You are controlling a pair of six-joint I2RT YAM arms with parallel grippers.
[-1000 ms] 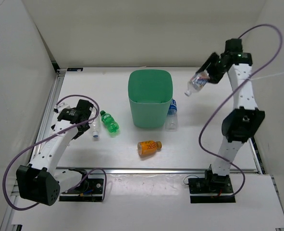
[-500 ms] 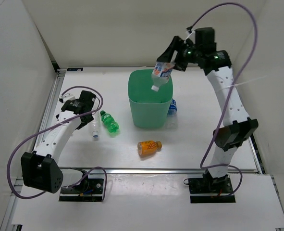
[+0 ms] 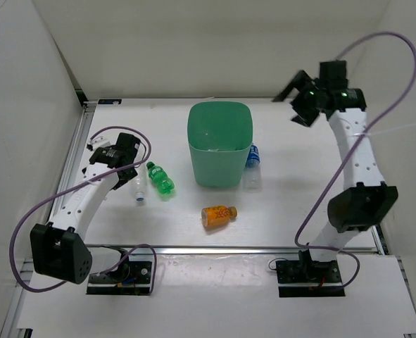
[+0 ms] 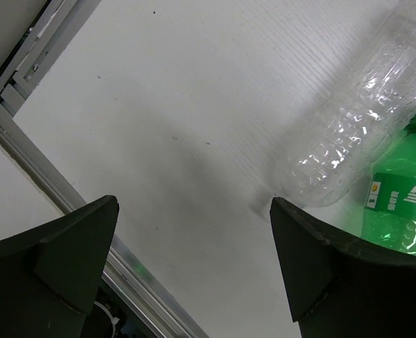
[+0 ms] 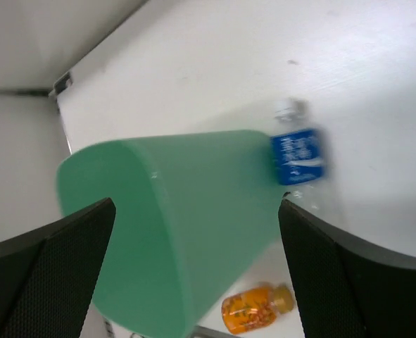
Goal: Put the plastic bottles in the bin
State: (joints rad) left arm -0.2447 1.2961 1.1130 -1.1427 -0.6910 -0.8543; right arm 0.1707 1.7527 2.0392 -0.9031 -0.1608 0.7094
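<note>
Mint-green bin (image 3: 220,169): stood upright, mid-table. Blue-label bottle (image 3: 251,163): lay against its right wall. Orange bottle (image 3: 219,215): lay on the table in front of the bin. Green bottle (image 3: 160,178) and clear bottle (image 3: 140,189): lay side by side, left of the bin. Left gripper (image 4: 193,204), right gripper (image 5: 195,204): both spread wide, holding nothing.

**Plastics Matt and Glossy, Metal at the Edge**

Smooth matt mint plastic for the bin (image 3: 219,169). Glossy, crinkled plastic on the clear bottle (image 4: 355,134); glossy translucent plastic on the green bottle (image 4: 401,211). Finely ribbed matt white across the table (image 4: 193,105). Dull bare metal along the rail (image 4: 21,49). Matt black left fingers (image 4: 53,267); mesh-textured black right fingers (image 5: 46,274).
</note>
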